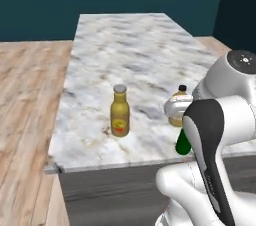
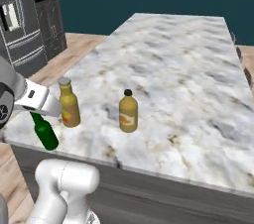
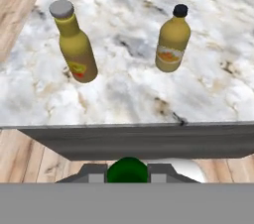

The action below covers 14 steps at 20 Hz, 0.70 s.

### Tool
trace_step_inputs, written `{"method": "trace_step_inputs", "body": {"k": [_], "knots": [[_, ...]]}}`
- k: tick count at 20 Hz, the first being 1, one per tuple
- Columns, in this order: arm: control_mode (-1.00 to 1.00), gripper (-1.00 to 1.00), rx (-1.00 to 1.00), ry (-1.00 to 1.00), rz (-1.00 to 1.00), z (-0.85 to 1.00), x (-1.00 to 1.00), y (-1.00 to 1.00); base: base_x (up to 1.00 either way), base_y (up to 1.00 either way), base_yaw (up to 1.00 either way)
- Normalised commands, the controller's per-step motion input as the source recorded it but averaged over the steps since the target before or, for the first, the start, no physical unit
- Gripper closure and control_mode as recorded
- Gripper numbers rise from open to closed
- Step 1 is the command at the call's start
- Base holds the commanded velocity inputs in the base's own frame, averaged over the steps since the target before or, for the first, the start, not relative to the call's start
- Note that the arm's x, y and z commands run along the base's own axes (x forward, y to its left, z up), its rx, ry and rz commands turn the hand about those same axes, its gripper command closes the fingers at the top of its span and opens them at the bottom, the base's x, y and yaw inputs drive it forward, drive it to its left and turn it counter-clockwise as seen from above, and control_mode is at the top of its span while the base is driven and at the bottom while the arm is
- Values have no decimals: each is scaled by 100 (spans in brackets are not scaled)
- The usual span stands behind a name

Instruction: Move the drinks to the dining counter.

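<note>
My gripper (image 2: 37,114) is shut on the neck of the small dark-green bottle (image 2: 46,135), holding it in the air just off the near edge of the dining counter (image 2: 188,69). Its red cap is hidden in the jaws. In the hand view the green bottle (image 3: 128,170) sits between my fingers. Near the front edge of the marble top stand the tall amber bottle (image 1: 120,113) with its grey cap and the squat amber jug (image 2: 128,112) with its black cap. They show again as tall bottle (image 3: 77,49) and jug (image 3: 172,42).
The counter's dark front face (image 3: 139,141) drops to wooden floor (image 1: 25,95). A dark steel fridge (image 2: 27,20) stands at the far left. Bare marble (image 1: 130,45) stretches away behind the two bottles.
</note>
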Motion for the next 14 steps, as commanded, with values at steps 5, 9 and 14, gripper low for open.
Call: {"method": "trace_step_inputs", "body": {"k": [5, 9, 14], "knots": [[100, 100, 0, 0, 0, 0, 0, 0, 69, -48, 36], [100, 100, 0, 0, 0, 0, 0, 0, 50, -52, 32], [100, 100, 0, 0, 0, 0, 0, 0, 78, -38, 29]]}}
